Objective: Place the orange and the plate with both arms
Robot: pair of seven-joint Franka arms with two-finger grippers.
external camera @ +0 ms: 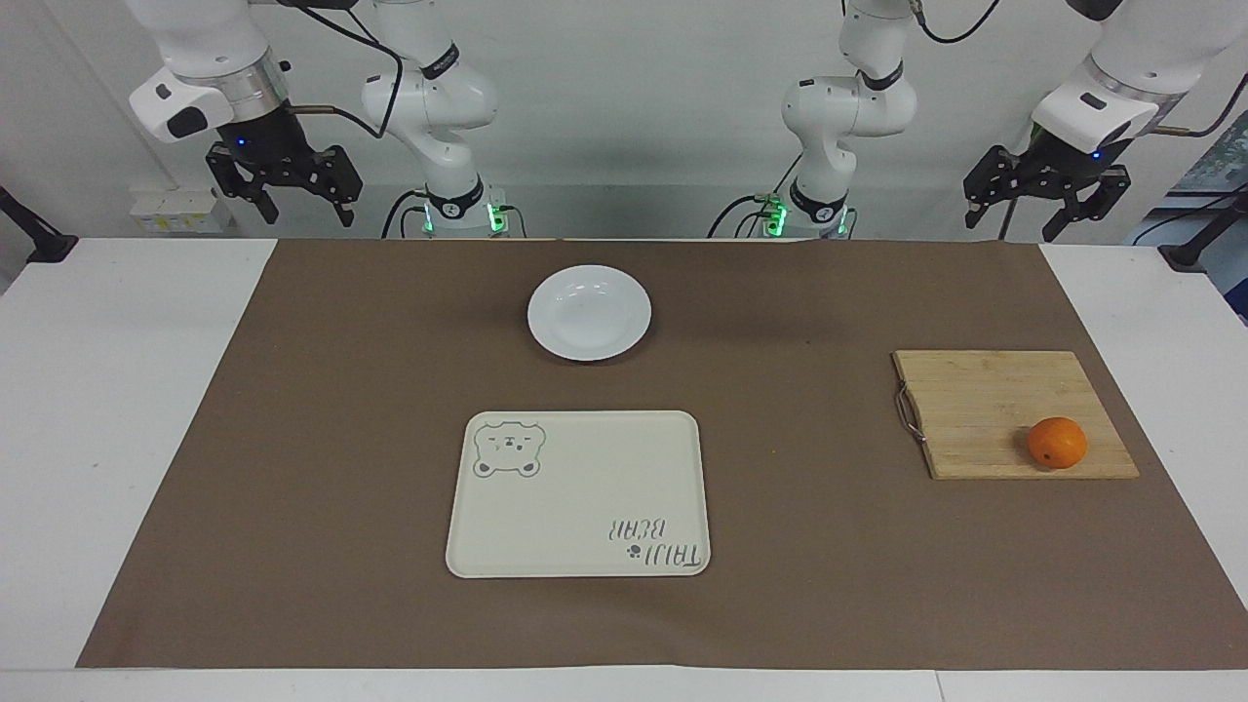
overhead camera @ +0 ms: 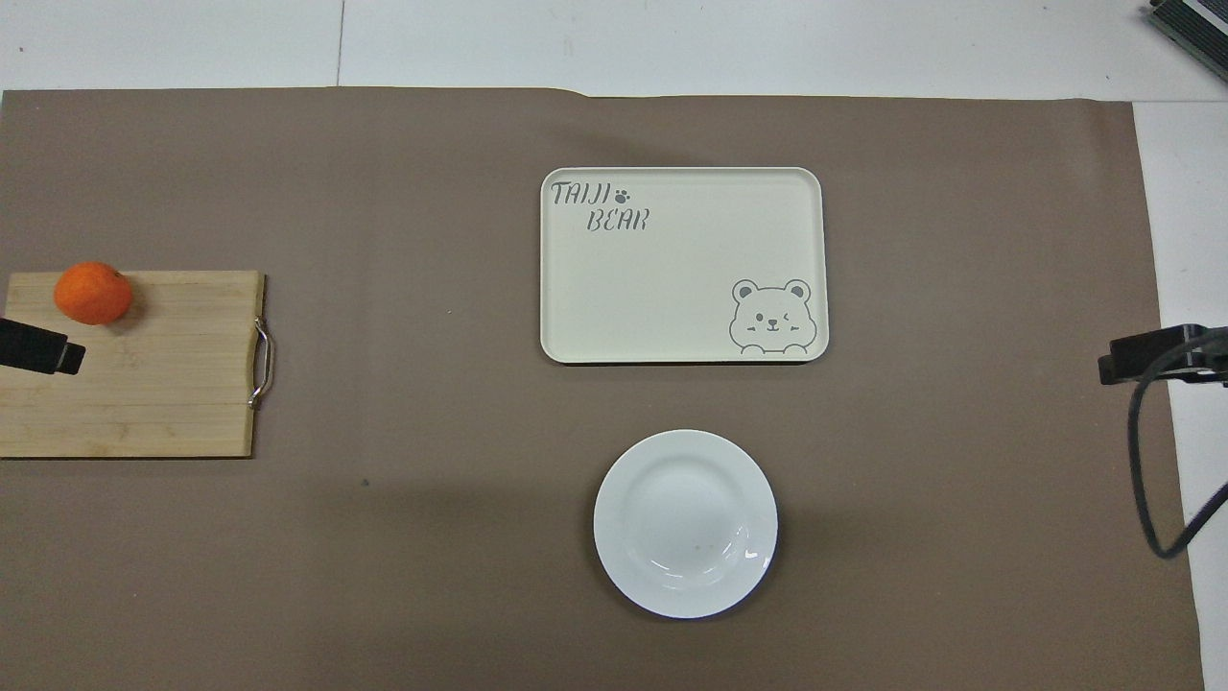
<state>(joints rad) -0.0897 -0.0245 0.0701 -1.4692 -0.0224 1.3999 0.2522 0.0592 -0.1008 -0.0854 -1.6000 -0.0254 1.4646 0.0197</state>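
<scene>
The tray (external camera: 578,494) sits farther from the robots than the plate (external camera: 589,313). The orange (external camera: 1057,443) is on the board (external camera: 985,400). Left gripper (external camera: 1045,210) and right gripper (external camera: 285,190) both hang up high, fingers wide.

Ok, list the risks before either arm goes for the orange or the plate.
1. The orange is round and sits near the corner of the cutting board; a nudge from the open left gripper could roll it off onto the brown mat.
2. The plate is glossy, shallow and lies flat, so the open right gripper may slip on its rim.
3. Both likely go to the tray; the arms could crowd each other there.
</scene>
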